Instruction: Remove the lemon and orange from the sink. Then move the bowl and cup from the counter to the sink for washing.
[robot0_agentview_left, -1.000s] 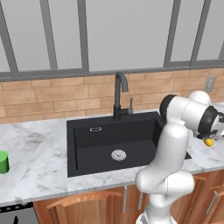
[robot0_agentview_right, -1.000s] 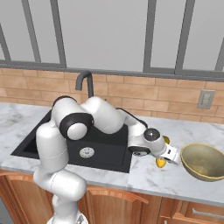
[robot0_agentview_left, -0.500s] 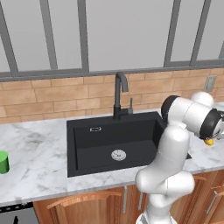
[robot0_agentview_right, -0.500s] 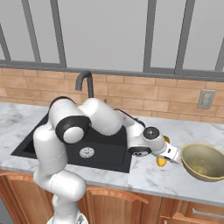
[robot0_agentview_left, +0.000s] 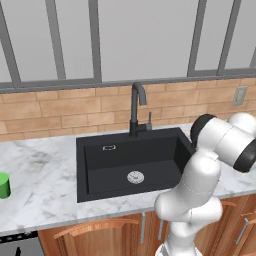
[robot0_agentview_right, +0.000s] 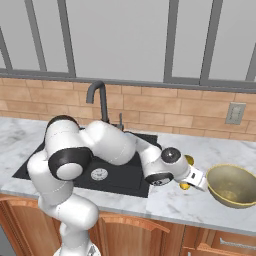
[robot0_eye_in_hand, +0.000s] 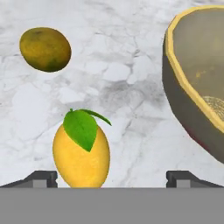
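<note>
In the hand view my gripper (robot0_eye_in_hand: 114, 178) is open, its fingertips (robot0_eye_in_hand: 41, 177) spread wide just above the marble counter. The lemon (robot0_eye_in_hand: 81, 151), bright yellow with a green leaf, lies on the counter between them, close to the left tip. The duller orange (robot0_eye_in_hand: 45, 49) rests farther off on the counter. The golden-tan bowl (robot0_eye_in_hand: 197, 87) stands at the right. From the right base view the gripper (robot0_agentview_right: 196, 179) hangs between the black sink (robot0_agentview_right: 120, 175) and the bowl (robot0_agentview_right: 232, 185), with the lemon (robot0_agentview_right: 184, 186) under it and the orange (robot0_agentview_right: 188, 160) behind it. The green cup (robot0_agentview_left: 4, 185) stands far left.
A tall black faucet (robot0_agentview_left: 137, 107) rises behind the sink (robot0_agentview_left: 130, 160), whose basin holds just its silver drain (robot0_agentview_left: 135, 176). A brick backsplash and window run along the back. Marble counter (robot0_agentview_left: 40, 170) stretches left of the sink toward the cup.
The jaws have spread a little wider around the lemon. The arm's upper links have shifted slightly; the hand has stayed near the bowl.
</note>
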